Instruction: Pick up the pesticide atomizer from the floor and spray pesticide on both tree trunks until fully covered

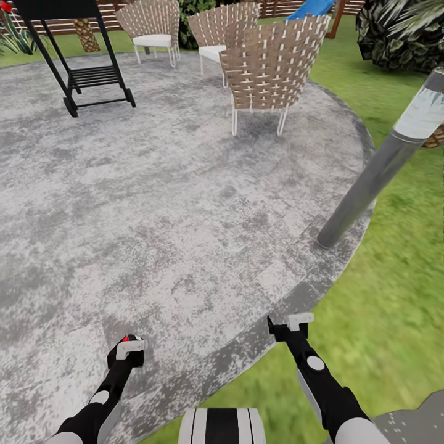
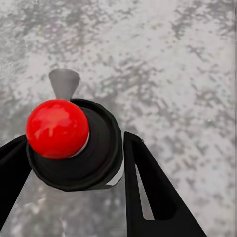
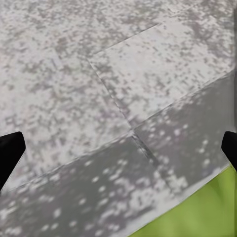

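The pesticide atomizer (image 2: 69, 143) is showing mostly end-on in the left wrist view, so its dark body is hidden behind its own black collar and round red top; its length cannot be judged there, but its long axis is running toward that camera. A pale grey nozzle is poking out beyond the red ball. In the head view only a red speck of it (image 1: 126, 338) is peeking above the left pincer (image 1: 126, 348).

The left pincer is pinching the atomizer, its black fingers (image 2: 148, 192) sitting on either side of the collar. The left arm is reaching forward and low over the floor (image 1: 185, 203), its pincer hanging above the mottled concrete near the curved edge.

The right pincer (image 1: 295, 325) is spread wide and holding nothing: in the right wrist view only the dark tips of its fingers (image 3: 10, 153) are entering at the frame's sides. The right arm is stretching forward over the floor's rim, beside the grass (image 1: 394, 296).

A leaning grey pole (image 1: 370, 185), cut off at the frame edge, is standing at the floor's far right edge.
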Controlling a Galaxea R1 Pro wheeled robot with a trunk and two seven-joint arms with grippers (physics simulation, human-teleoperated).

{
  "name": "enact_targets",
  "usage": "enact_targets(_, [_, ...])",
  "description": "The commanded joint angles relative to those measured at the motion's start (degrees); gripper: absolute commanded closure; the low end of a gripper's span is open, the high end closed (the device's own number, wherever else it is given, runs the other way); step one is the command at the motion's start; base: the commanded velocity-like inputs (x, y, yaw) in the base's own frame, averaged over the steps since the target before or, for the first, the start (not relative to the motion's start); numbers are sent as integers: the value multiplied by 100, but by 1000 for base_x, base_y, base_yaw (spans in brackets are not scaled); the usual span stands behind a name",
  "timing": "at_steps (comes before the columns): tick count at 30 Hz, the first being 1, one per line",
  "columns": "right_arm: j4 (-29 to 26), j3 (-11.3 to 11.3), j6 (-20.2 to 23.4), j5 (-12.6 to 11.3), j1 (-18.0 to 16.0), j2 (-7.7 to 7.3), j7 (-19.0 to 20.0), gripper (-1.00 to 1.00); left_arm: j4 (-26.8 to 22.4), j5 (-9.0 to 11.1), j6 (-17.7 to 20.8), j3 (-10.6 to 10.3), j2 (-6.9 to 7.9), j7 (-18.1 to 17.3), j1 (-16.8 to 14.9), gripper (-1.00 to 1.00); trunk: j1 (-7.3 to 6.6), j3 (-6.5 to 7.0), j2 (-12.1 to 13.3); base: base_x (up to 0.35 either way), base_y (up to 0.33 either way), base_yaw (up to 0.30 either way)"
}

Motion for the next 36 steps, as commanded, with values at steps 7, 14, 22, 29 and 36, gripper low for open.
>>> enact_targets(7, [-17, -11, -18, 54, 5, 16, -2, -100, 11, -15, -11, 20, -2, 5, -2, 100, -19, 153, 8, 0, 0, 0])
enact_targets(14, [-22, -43, -163, 52, 116, -6, -30, -100, 14, -36, -29, 16, 94, 10, 474, 100, -37, 328, 18, 0, 0, -60])
enact_targets(22, [-11, -56, -1156, 55, 1429, -170, -1056, -100, 8, -24, -36, 22, 249, 32, 987, 100, -57, 573, 29, 0, 0, -157])
enact_targets(29, [144, -59, -1192, 120, 1726, -184, -1089, -100, 14, -24, -130, 91, 247, 39, 1243, 100, -75, 787, 38, 0, 0, -156])
enact_targets(36, [527, -57, -1340, 119, 1780, -182, -1076, -100, 47, -28, -359, 205, 252, 50, 1443, 100, -94, 996, 47, 0, 0, -134])
